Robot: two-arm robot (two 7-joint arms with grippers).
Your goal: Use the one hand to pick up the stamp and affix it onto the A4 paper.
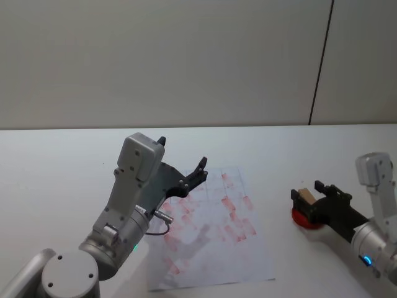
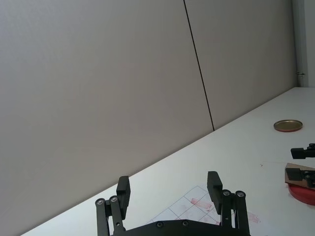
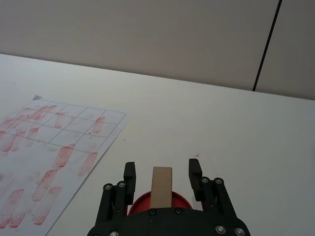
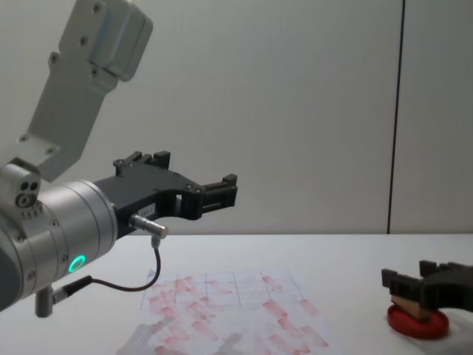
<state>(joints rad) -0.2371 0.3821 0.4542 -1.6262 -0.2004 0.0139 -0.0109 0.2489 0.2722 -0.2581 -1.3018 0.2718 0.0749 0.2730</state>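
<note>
The right claw sits low at the right side of the table, its jaws apart and standing on either side of the stamp; in the right wrist view a gap shows between each jaw and the wooden block, so the claw brackets the stamp without pressing on it; the chest view shows the same claw level with the block. The stamp stands upright on the round red ink pad, which lies flat on the table well apart from the paper's right edge; the pad holds nothing but the stamp.

The left claw hangs raised above the upper left part of the A4 paper, jaws wide apart and holding nothing; in the left wrist view its two fingers frame a corner of the gridded sheet. The paper lies flat at the table's middle, covered in reddish-pink rectangular marks, and the left arm's shadow falls across it. A small flat round brown lid or dish rests far off on the table, clear of both claws; nothing stands between the stamp and the paper.
</note>
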